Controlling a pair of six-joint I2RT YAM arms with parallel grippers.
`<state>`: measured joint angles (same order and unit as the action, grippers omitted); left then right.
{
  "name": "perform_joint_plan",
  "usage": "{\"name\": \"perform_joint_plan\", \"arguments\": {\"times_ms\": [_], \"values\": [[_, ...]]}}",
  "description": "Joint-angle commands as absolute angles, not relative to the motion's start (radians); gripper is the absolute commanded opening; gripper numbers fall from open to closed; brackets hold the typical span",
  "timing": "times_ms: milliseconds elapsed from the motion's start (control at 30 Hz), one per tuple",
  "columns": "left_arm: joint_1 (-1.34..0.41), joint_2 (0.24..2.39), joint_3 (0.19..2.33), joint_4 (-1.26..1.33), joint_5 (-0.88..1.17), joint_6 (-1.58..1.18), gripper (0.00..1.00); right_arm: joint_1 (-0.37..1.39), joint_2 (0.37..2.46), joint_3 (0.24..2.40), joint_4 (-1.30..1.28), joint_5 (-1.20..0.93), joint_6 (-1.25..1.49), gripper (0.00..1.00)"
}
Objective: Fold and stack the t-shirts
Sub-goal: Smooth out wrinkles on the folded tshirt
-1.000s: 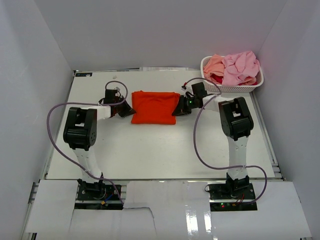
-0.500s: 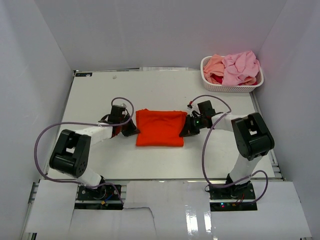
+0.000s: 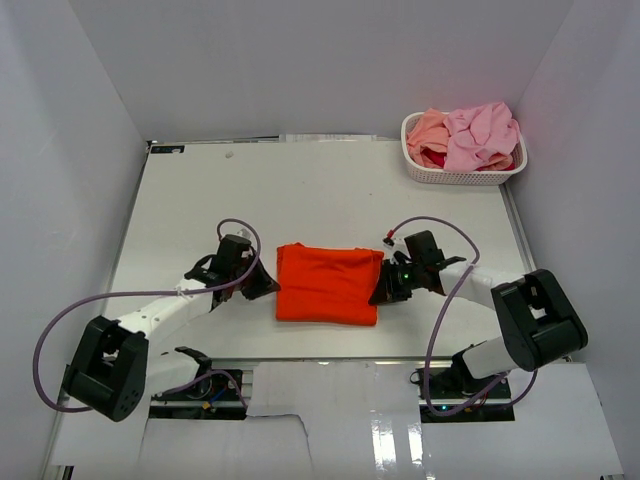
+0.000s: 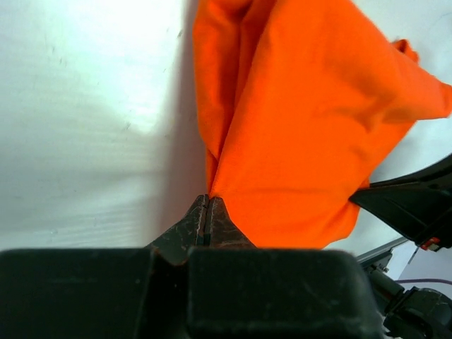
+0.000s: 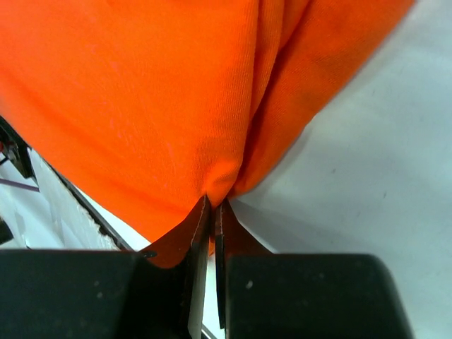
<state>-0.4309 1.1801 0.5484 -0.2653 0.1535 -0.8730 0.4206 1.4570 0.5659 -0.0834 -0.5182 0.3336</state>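
Observation:
A bright orange-red t-shirt (image 3: 328,283), folded into a rectangle, lies near the table's front edge between both arms. My left gripper (image 3: 262,283) is shut on its left edge; the left wrist view has the cloth (image 4: 311,127) rising from the pinched tips (image 4: 207,200). On the opposite side my right gripper (image 3: 383,288) is shut on the right edge, and the right wrist view is filled by the same shirt (image 5: 155,92) bunched at the tips (image 5: 215,205). More t-shirts, pink (image 3: 478,135) and salmon-peach (image 3: 428,128), lie heaped in the basket.
A white perforated basket (image 3: 455,174) stands at the table's back right corner. White walls enclose the table (image 3: 320,190) on three sides. Purple cables loop off both arms near the shirt.
Both grippers have pulled the folded orange-red shirt from the middle of the table toward the near edge, keeping hold of its two sides. The basket has not moved.

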Motion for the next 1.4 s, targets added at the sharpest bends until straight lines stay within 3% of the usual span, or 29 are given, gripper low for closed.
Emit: {"name": "perform_joint_plan", "arguments": {"times_ms": [0,467,600,667,767,1000,1367], "values": [[-0.454,1.172,0.503,-0.308,0.121,-0.91,0.0,0.431,1.404,0.514,-0.133,-0.485,0.33,0.08],[-0.568,1.186,0.436,-0.264,0.081,-0.991,0.0,0.445,1.324,0.471,-0.172,-0.468,0.342,0.08],[-0.569,1.195,0.442,-0.261,0.078,-0.991,0.23,0.451,1.328,0.462,-0.161,-0.474,0.347,0.13],[-0.572,1.197,0.442,-0.258,0.075,-0.991,0.36,0.454,1.331,0.46,-0.156,-0.472,0.348,0.32],[-0.574,1.195,0.442,-0.259,0.066,-0.994,0.57,0.456,1.332,0.463,-0.155,-0.466,0.348,0.44],[-0.574,1.135,0.471,-0.345,-0.043,-1.002,0.67,0.457,1.316,0.515,-0.228,-0.403,0.319,0.51],[-0.426,0.964,0.543,-0.489,-0.028,-0.914,0.66,0.38,1.155,0.592,-0.374,-0.33,0.282,0.47]]}}
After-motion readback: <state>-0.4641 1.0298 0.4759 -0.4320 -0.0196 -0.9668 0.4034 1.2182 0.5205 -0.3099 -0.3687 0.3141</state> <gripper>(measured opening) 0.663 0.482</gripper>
